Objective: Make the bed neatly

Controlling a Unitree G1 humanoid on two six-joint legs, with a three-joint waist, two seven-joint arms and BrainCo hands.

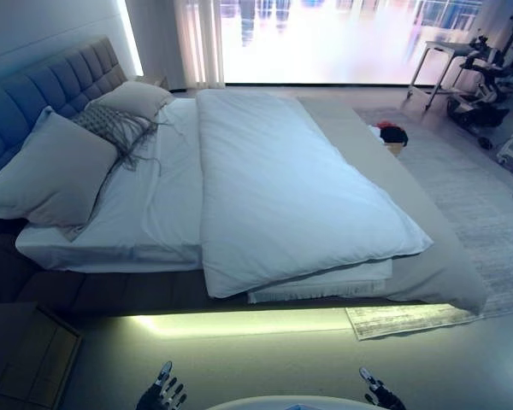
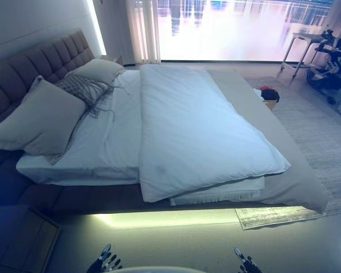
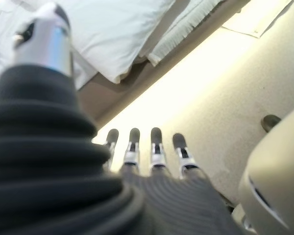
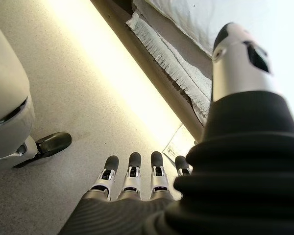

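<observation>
A bed (image 1: 111, 295) with a tufted headboard (image 1: 43, 85) stretches away from me. A white duvet (image 1: 282, 188) lies spread over its middle and foot, its near corner hanging past the mattress edge over a fringed blanket (image 1: 325, 289). Two pale pillows (image 1: 56, 166) (image 1: 137, 98) and a grey fringed cushion (image 1: 111, 126) lean at the head on the white sheet (image 1: 162, 205). My left hand (image 1: 161, 395) and right hand (image 1: 376, 393) hang well above the floor, short of the bed, both open and holding nothing, fingers straight in the wrist views.
A lit strip (image 1: 239, 322) glows under the bed frame. A pale rug (image 1: 462, 196) lies on the right with a basket of dark and red things (image 1: 393, 135). A nightstand (image 1: 30, 354) stands lower left. A white table (image 1: 440, 60) and equipment (image 1: 487, 81) stand far right.
</observation>
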